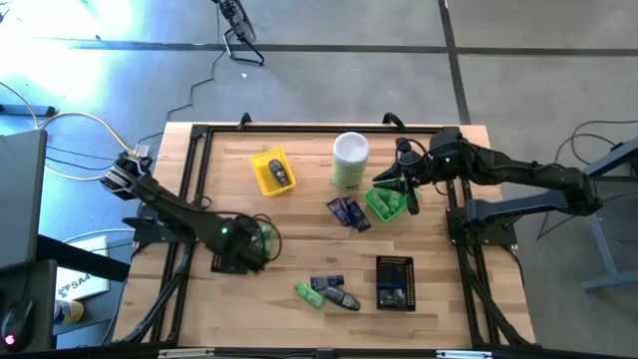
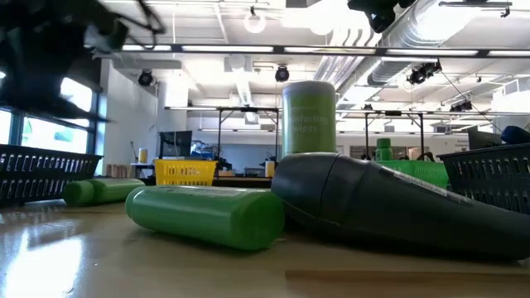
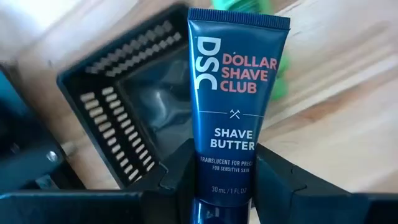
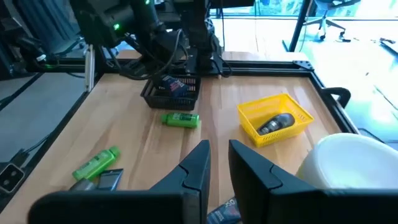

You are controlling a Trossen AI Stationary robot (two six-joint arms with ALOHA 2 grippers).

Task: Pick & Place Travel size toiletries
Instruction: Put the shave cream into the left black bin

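Where the low camera sits at desk level, a bright green bottle [image 2: 207,215] lies on its side right in front, touching a dark grey oval piece [image 2: 389,203] beside it; from above these form a small cluster near the desk's [image 1: 299,229] front edge with a navy packet [image 1: 327,283], just beside a black mesh tray [image 1: 395,282] that holds another item.

Farther in, on the left side, the left gripper [image 3: 224,180] has its jaws clamped on a dark navy tube [image 3: 231,106] printed "Shave Butter", held over a second black mesh tray [image 3: 118,112] whose rim shows beneath it. A green bottle [image 4: 180,119] lies just beside that tray.

Around mid-desk, two more navy packets [image 1: 349,212] lie next to a green tray [image 1: 385,204]. The right gripper [image 4: 217,165] hovers over that tray with its jaws nearly together and nothing between them.

Toward the back stand a tall pale-green canister [image 1: 350,161] with a white lid and a yellow tray [image 1: 271,172] containing one dark grey piece [image 4: 276,123].
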